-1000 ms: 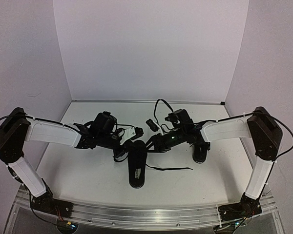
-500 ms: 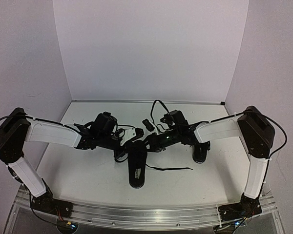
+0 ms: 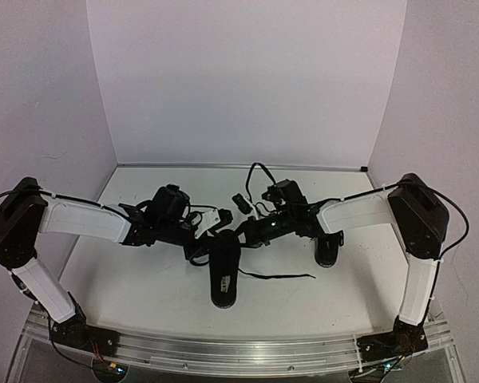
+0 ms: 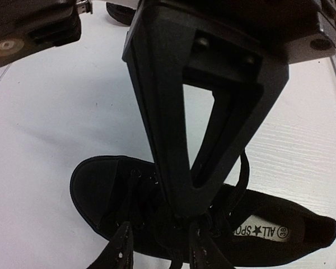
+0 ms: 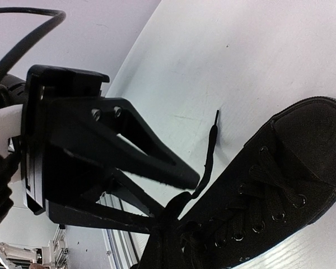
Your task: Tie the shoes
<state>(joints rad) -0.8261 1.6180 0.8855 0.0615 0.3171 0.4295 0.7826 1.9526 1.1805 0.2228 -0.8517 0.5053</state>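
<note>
Right claw (image 4: 185, 209), shifted left since a second ago, is clenched at the middle shoe's (image 3: 223, 278) laces (image 5: 257, 216); left claw (image 4: 159, 235) is parted. Its label (image 4: 260, 231) is shown by the left wrist and top views.

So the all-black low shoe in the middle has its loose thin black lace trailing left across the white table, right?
No. The top view shows the thin black lace of the middle all-black low shoe trailing right across the white table.
</note>
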